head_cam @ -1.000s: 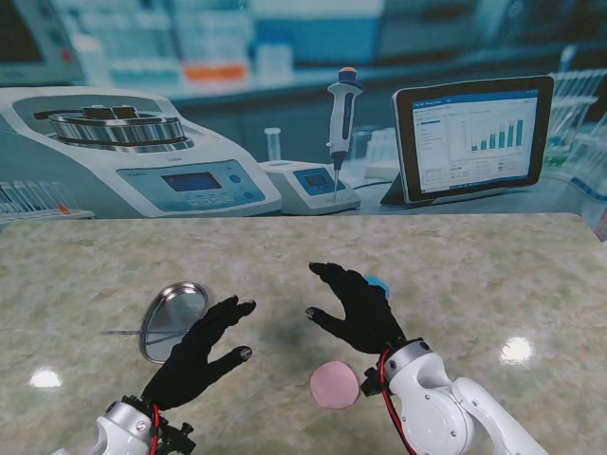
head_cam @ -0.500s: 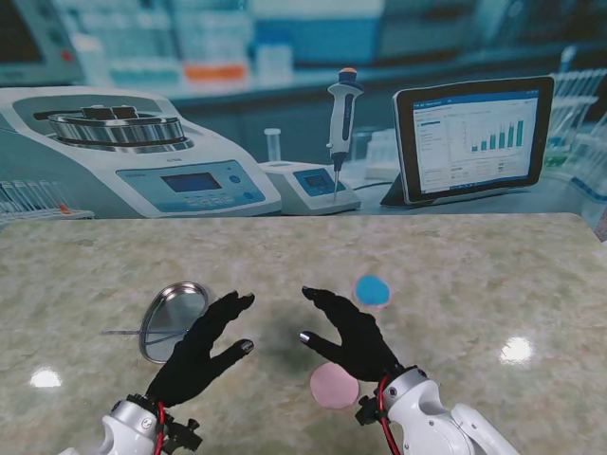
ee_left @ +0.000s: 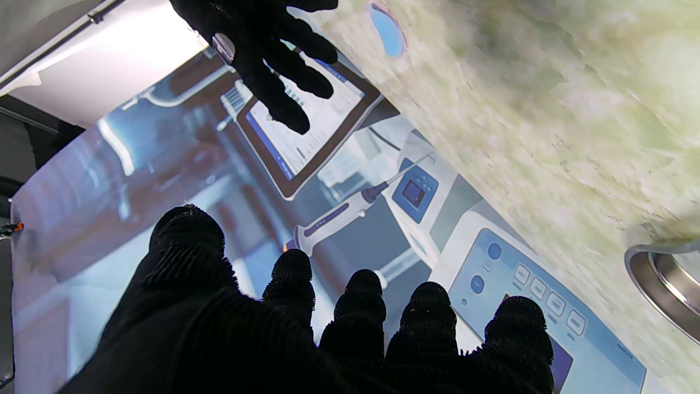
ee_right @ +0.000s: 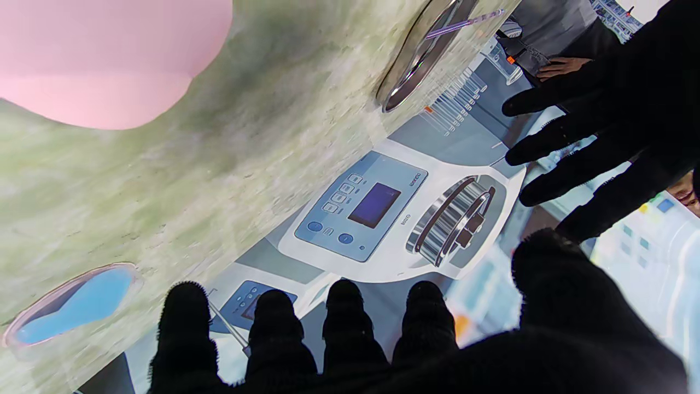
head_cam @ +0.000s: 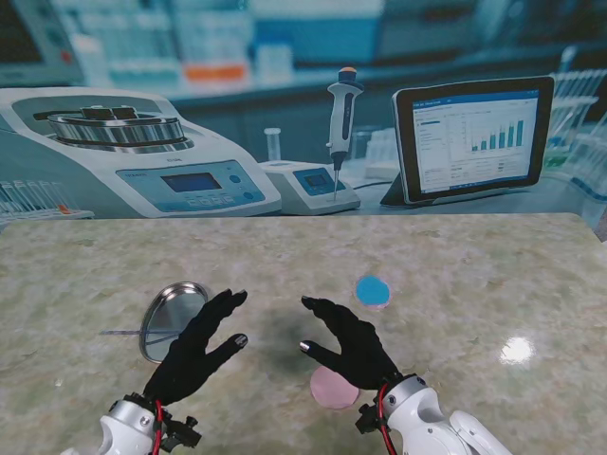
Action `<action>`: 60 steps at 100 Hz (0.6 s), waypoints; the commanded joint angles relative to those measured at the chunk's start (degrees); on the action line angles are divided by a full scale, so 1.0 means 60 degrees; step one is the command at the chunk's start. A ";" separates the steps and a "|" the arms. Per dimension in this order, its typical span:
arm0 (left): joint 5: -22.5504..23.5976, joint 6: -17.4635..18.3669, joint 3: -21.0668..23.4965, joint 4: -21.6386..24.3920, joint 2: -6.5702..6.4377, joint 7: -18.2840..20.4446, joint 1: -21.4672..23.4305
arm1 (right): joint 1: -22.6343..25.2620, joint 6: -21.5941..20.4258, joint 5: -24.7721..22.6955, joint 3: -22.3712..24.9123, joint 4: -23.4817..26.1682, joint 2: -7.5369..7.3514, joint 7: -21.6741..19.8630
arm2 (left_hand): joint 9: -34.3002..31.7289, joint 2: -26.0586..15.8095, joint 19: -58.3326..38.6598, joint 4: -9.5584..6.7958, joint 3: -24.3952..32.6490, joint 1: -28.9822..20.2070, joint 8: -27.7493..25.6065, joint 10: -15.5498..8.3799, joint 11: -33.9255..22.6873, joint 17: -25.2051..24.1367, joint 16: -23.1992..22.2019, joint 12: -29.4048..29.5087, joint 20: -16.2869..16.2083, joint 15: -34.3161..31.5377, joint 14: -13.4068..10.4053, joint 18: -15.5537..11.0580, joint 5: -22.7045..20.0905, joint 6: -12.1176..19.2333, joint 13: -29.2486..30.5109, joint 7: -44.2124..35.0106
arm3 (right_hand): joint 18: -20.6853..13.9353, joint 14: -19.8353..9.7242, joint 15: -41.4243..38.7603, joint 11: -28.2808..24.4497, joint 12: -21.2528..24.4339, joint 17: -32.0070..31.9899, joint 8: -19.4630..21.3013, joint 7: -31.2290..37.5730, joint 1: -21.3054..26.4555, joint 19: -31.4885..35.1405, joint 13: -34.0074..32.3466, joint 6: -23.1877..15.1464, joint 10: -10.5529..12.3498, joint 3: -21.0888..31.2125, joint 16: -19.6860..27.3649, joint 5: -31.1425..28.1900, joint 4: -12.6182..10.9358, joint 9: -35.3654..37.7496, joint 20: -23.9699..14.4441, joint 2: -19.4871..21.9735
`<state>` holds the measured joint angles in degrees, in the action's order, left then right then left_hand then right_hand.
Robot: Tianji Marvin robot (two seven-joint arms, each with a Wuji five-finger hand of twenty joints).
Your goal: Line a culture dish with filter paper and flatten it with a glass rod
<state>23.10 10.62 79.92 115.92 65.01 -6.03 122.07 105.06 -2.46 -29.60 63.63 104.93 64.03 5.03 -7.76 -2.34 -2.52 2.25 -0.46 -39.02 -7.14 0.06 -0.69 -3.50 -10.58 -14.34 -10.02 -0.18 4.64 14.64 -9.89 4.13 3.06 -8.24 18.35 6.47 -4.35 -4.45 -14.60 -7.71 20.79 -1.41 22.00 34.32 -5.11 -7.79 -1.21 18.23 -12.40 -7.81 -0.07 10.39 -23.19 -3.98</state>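
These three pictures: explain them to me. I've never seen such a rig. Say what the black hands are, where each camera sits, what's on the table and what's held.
The black gloves are a robot's two five-finger hands. The wide picture looks down from a stand above its shoulders: the left hand and right hand hover open over a marble table, holding nothing. The other two pictures come from cameras on each wrist, looking along the fingers, so they appear upside down. On the table lie a metal dish with a thin rod lying across it on the left, a pink disc nearest me, partly under the right hand, and a blue disc farther off. The lab equipment behind looks like a printed backdrop.
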 commanded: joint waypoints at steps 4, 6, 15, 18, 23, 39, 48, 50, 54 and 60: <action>0.0002 -0.0143 0.0180 0.0081 -0.0004 0.0065 0.0008 | 0.0050 -0.0010 0.0006 -0.0049 -0.0039 0.0036 0.0056 | 0.0156 -0.0114 0.0020 -0.0238 -0.0107 -0.0252 -0.0254 -0.0211 -0.0210 -0.0094 -0.0671 -0.0701 -0.0753 -0.0205 -0.0253 -0.0250 0.0126 -0.0123 -0.0191 -0.0507 | -0.0276 -0.0342 0.0417 0.0200 -0.0085 -0.0184 0.0102 0.0009 -0.0255 -0.0195 0.0175 -0.0333 0.0395 -0.0150 -0.0126 -0.0080 0.0214 -0.0348 -0.0232 0.0170; 0.0030 -0.0165 0.0232 0.0088 -0.0008 0.0089 0.0003 | 0.0050 -0.0014 0.0011 -0.0051 -0.0041 0.0037 0.0060 | 0.0140 -0.0093 -0.0051 -0.0240 -0.0102 -0.0288 -0.0318 -0.0178 -0.0249 -0.0114 -0.0815 -0.0793 -0.0920 -0.0239 -0.0240 -0.0245 0.0131 -0.0153 -0.0190 -0.0631 | -0.0279 -0.0348 0.0419 0.0210 -0.0086 -0.0183 0.0097 -0.0002 -0.0251 -0.0202 0.0172 -0.0327 0.0402 -0.0146 -0.0129 -0.0076 0.0213 -0.0353 -0.0245 0.0172; 0.0260 -0.0289 0.0488 0.0110 -0.0028 0.0198 -0.0035 | 0.0048 -0.0034 0.0039 -0.0055 -0.0055 0.0043 0.0080 | 0.0072 0.0022 -0.0171 -0.0238 -0.0084 -0.0397 -0.0469 -0.0118 -0.0379 -0.0127 -0.1152 -0.0967 -0.1264 -0.0336 -0.0189 -0.0233 0.0108 -0.0219 -0.0171 -0.0931 | -0.0281 -0.0345 0.0429 0.0235 -0.0096 -0.0178 0.0070 -0.0035 -0.0252 -0.0229 0.0174 -0.0323 0.0401 -0.0144 -0.0137 -0.0082 0.0213 -0.0355 -0.0295 0.0169; 0.0360 -0.0330 0.0583 0.0106 -0.0038 0.0244 -0.0057 | 0.0048 -0.0037 0.0040 -0.0050 -0.0055 0.0044 0.0084 | 0.0073 0.0080 -0.0231 -0.0235 -0.0076 -0.0444 -0.0549 -0.0107 -0.0426 -0.0156 -0.1310 -0.1009 -0.1411 -0.0390 -0.0176 -0.0228 0.0122 -0.0228 -0.0188 -0.1083 | -0.0281 -0.0347 0.0430 0.0245 -0.0098 -0.0176 0.0060 -0.0044 -0.0267 -0.0237 0.0172 -0.0319 0.0409 -0.0149 -0.0140 -0.0083 0.0215 -0.0359 -0.0310 0.0181; 0.0566 -0.0393 0.0769 0.0092 -0.0062 0.0350 -0.0093 | 0.0051 -0.0043 0.0055 -0.0037 -0.0049 0.0050 0.0098 | 0.0045 0.0159 -0.0249 -0.0239 -0.0052 -0.0531 -0.0587 -0.0094 -0.0449 -0.0154 -0.1373 -0.1023 -0.1469 -0.0406 -0.0165 -0.0231 0.0098 -0.0254 -0.0178 -0.1160 | -0.0287 -0.0352 0.0432 0.0255 -0.0103 -0.0174 0.0047 -0.0052 -0.0257 -0.0247 0.0173 -0.0321 0.0407 -0.0143 -0.0143 -0.0090 0.0213 -0.0357 -0.0331 0.0170; 0.1382 -0.0502 0.1461 -0.0091 -0.0146 0.0679 -0.0212 | 0.0102 -0.0089 0.0104 0.0031 -0.0007 0.0058 0.0122 | -0.0019 0.0375 -0.0432 -0.0232 -0.0025 -0.0698 -0.0758 -0.0092 -0.0612 -0.0210 -0.1780 -0.1069 -0.1948 -0.0479 -0.0154 -0.0200 0.0121 -0.0288 -0.0188 -0.1501 | -0.0300 -0.0353 0.0430 0.0271 -0.0129 -0.0158 0.0006 -0.0066 -0.0260 -0.0273 0.0165 -0.0297 0.0417 -0.0138 -0.0157 -0.0099 0.0212 -0.0351 -0.0409 0.0170; 0.1771 -0.0587 0.1828 -0.0234 -0.0169 0.0763 -0.0262 | 0.0130 -0.0092 0.0166 0.0069 0.0018 0.0062 0.0110 | -0.0105 0.0518 -0.0551 -0.0226 0.0001 -0.0807 -0.0818 -0.0043 -0.0798 -0.0242 -0.2050 -0.1084 -0.2253 -0.0552 -0.0138 -0.0198 -0.0010 -0.0350 -0.0195 -0.1629 | -0.0311 -0.0358 0.0437 0.0279 -0.0141 -0.0160 -0.0016 -0.0066 -0.0242 -0.0299 0.0171 -0.0286 0.0412 -0.0129 -0.0160 -0.0102 0.0211 -0.0346 -0.0452 0.0158; 0.1867 -0.0598 0.1898 -0.0276 -0.0170 0.0752 -0.0278 | 0.0138 -0.0094 0.0170 0.0080 0.0027 0.0060 0.0103 | -0.0131 0.0555 -0.0566 -0.0226 0.0008 -0.0836 -0.0829 -0.0029 -0.0829 -0.0238 -0.2086 -0.1088 -0.2294 -0.0561 -0.0133 -0.0197 -0.0052 -0.0356 -0.0189 -0.1654 | -0.0310 -0.0359 0.0438 0.0283 -0.0143 -0.0158 -0.0020 -0.0067 -0.0250 -0.0304 0.0171 -0.0287 0.0420 -0.0131 -0.0161 -0.0100 0.0212 -0.0350 -0.0460 0.0168; 0.2077 -0.0614 0.2043 -0.0360 -0.0177 0.0740 -0.0311 | 0.0153 -0.0097 0.0175 0.0096 0.0043 0.0060 0.0099 | -0.0168 0.0608 -0.0637 -0.0222 0.0024 -0.0890 -0.0867 -0.0004 -0.0964 -0.0263 -0.2290 -0.1094 -0.2496 -0.0620 -0.0121 -0.0175 -0.0123 -0.0400 -0.0204 -0.1722 | -0.0307 -0.0362 0.0439 0.0286 -0.0145 -0.0156 -0.0026 -0.0068 -0.0248 -0.0308 0.0171 -0.0289 0.0412 -0.0130 -0.0162 -0.0101 0.0211 -0.0352 -0.0471 0.0161; 0.2402 -0.0659 0.2268 -0.0463 -0.0203 0.0804 -0.0350 | 0.0172 -0.0107 0.0176 0.0116 0.0059 0.0063 0.0114 | -0.0220 0.0664 -0.0661 -0.0222 0.0034 -0.0934 -0.0892 0.0016 -0.1018 -0.0265 -0.2355 -0.1087 -0.2572 -0.0633 -0.0092 -0.0160 -0.0207 -0.0432 -0.0185 -0.1774 | -0.0306 -0.0362 0.0440 0.0288 -0.0151 -0.0154 -0.0034 -0.0065 -0.0248 -0.0319 0.0168 -0.0287 0.0424 -0.0129 -0.0165 -0.0106 0.0211 -0.0348 -0.0494 0.0157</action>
<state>36.82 7.36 92.33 114.19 64.42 -1.38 120.17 105.47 -3.05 -28.71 64.33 104.86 64.16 5.72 -7.81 1.27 -3.97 2.25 -0.46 -43.24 -11.72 0.06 -6.03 -4.16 -23.39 -19.97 -22.88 -3.49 4.64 14.64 -10.17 2.72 3.06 -17.73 17.79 6.35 -3.17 -3.81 -15.08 -7.71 20.79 -1.41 22.00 33.52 -5.05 -7.80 -1.18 18.23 -12.42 -7.81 -0.07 10.39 -24.64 -3.98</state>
